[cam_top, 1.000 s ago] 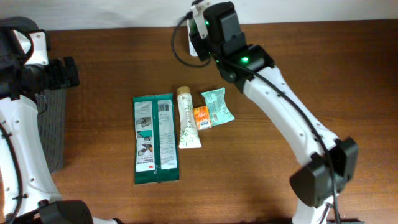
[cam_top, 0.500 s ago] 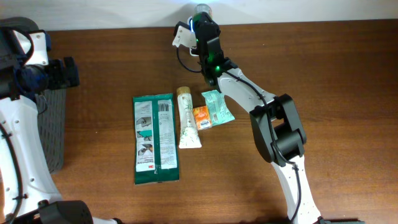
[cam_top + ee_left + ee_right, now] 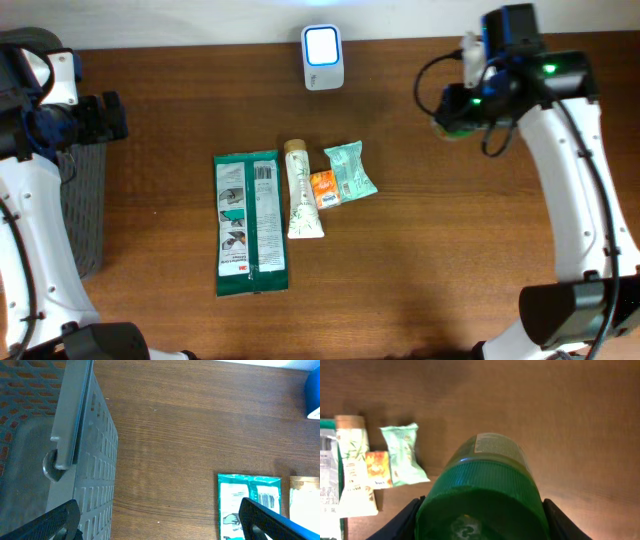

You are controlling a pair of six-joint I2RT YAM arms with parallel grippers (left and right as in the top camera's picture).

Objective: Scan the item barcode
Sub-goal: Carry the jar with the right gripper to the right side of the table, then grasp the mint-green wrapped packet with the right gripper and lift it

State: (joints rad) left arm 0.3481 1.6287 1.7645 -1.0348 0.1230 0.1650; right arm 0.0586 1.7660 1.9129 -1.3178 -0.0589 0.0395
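Right wrist shows green bottle [image 3: 481, 491] clamped between the jaws.

Green bottle [image 3: 480, 502], dark-green packet [image 3: 250, 222], mint pouch [image 3: 350, 170], orange sachet [image 3: 324, 189], white tube [image 3: 302, 200] noted; brown wood-grain table [image 3: 450, 250]; grey perforated basket [image 3: 30, 460].

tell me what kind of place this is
Likely a mock shop checkout on a wooden table: a small lit white scanner, packaged goods such as a green packet, a tube and a green bottle, and a grey mesh basket at the left.
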